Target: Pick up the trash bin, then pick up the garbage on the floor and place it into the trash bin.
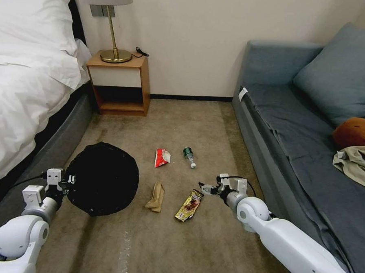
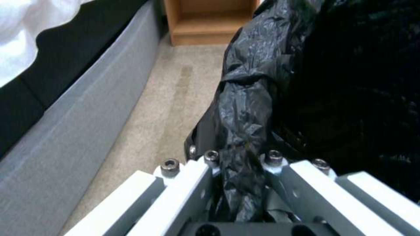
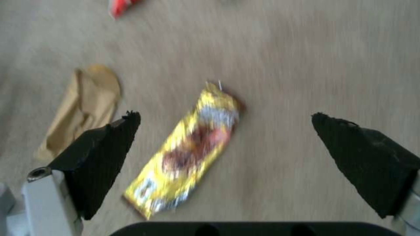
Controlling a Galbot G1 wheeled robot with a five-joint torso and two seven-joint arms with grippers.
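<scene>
The left gripper (image 2: 238, 193) pinched the trash bin's (image 1: 102, 179) bag rim; the right gripper (image 3: 225, 154), fingers spread, apparently hovered over the yellow snack wrapper (image 3: 188, 154), needing descent.

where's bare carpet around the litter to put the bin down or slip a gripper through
Bare carpet runs between the nightstand and the red-and-white wrapper, and below the yellow snack wrapper toward the camera. Crowded: the middle, with bottle, tan paper and trash bin, held by the left gripper. The open right gripper hangs over the snack wrapper.

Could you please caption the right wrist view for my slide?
Open right pincer above the yellow snack wrapper on carpet, tan paper beside it.
</scene>
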